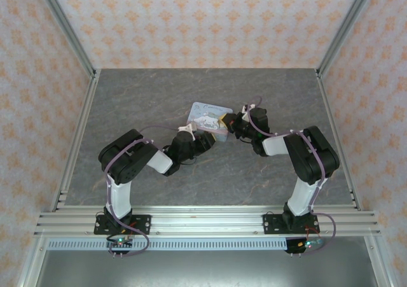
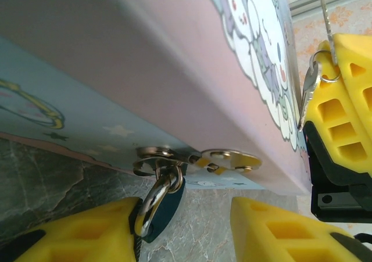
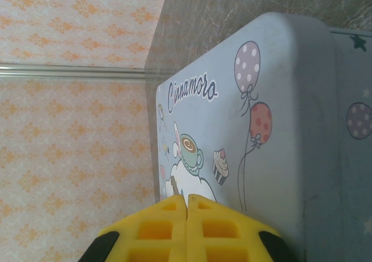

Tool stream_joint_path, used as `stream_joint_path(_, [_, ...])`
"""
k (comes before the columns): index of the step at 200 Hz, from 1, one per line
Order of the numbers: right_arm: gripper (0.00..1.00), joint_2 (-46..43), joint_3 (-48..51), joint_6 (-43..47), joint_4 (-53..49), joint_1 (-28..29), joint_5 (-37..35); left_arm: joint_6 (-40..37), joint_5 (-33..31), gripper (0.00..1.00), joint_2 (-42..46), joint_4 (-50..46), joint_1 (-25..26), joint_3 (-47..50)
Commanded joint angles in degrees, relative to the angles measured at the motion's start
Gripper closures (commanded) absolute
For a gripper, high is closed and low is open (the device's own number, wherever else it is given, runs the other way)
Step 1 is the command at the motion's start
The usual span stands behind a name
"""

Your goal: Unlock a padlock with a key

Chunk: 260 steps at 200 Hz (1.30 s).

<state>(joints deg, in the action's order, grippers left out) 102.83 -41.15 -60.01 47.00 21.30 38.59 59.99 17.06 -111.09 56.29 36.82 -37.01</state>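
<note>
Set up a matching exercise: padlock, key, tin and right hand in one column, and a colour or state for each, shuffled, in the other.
Things:
1. padlock
2. key
3. tin
4. right hand

Descriptions:
A. pastel, cartoon print
B. yellow fingers pressed together
C. silvery, at the right hand's fingertips
D. dark blue-green, shackle through the hasp

Pairs: 1-D, 2-C, 3-A, 4-B
</note>
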Motion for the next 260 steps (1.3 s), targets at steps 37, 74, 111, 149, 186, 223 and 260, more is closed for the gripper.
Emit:
stream_joint_path(37, [1.00, 1.3, 1.5, -0.1, -0.4, 0.1, 0.4, 1.1, -2.7, 0.60, -2.5, 2.1, 0.7, -0.6])
stream_joint_path(74, [1.00, 1.1, 1.7, -0.1, -0.4, 0.0, 0.4, 2.0, -3.9, 0.66, -3.0, 2.7, 0.7, -0.5])
stream_joint_path(111, [1.00, 1.1, 1.9, -0.1, -0.4, 0.1, 0.3, 2.6, -5.0, 0.72, -3.0, 2.9, 0.7, -0.1])
stream_joint_path(149, [1.00, 1.0, 1.9, -0.1, -0.3, 0.0, 0.5, 3.1, -5.8, 0.81, -2.3, 2.7, 0.7, 0.5])
stream_joint_path(186, [1.00, -0.1, 1.1, 0.0, -0.8, 0.0, 1.3, 4.4, -5.0, 0.93, -0.7, -0.2, 0.7, 0.0])
stream_joint_path(223, [1.00, -5.8, 1.3, 0.3, -2.9, -0.1, 1.8, 4.1, -2.4, 1.00, 3.6, -8.3, 0.5, -1.3])
stream_joint_path(260, [1.00, -13.8, 4.2, 2.0, -8.2, 0.0, 3.6, 3.7, 2.5, 1.00, 7.1, -15.5, -0.7, -3.0])
